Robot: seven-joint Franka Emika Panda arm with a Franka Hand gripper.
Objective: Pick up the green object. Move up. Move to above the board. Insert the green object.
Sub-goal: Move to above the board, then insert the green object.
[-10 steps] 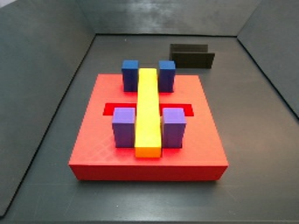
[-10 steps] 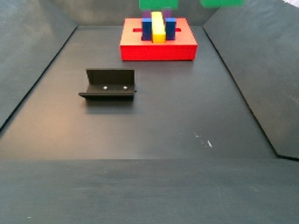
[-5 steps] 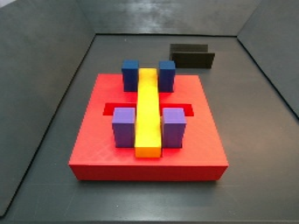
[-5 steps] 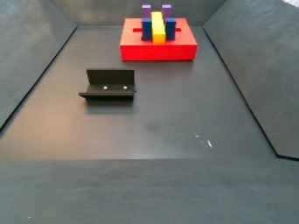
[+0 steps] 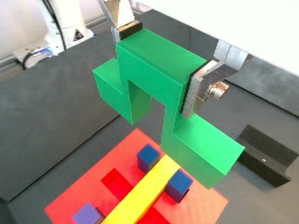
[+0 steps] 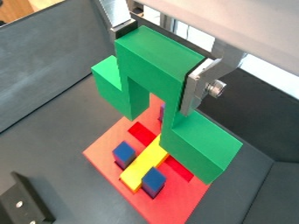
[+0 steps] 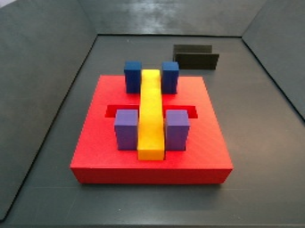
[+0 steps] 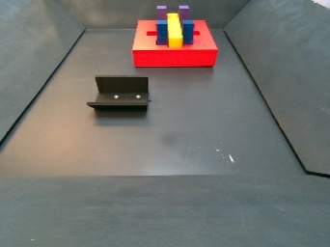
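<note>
In both wrist views my gripper (image 5: 163, 59) (image 6: 162, 59) is shut on the green object (image 5: 158, 87) (image 6: 152, 83), a bright green bridge-shaped piece, its raised middle cube clamped between the silver fingers (image 5: 207, 80) (image 6: 204, 83). It hangs high above the board (image 5: 117, 175) (image 6: 105, 149), a red slab with blue and purple blocks and a yellow bar (image 5: 146, 192) (image 6: 149, 162). In both side views the board (image 7: 95, 147) (image 8: 175, 56) shows with its yellow bar (image 7: 152, 111), but the gripper and the green object are out of view.
The dark fixture stands on the floor away from the board (image 8: 120, 94) (image 7: 197, 58) and shows in both wrist views (image 5: 267, 157) (image 6: 26, 206). Grey walls enclose the dark floor.
The green object showed at the top edge of a side view a second ago; it has since moved level out of that view. The board has not moved.
</note>
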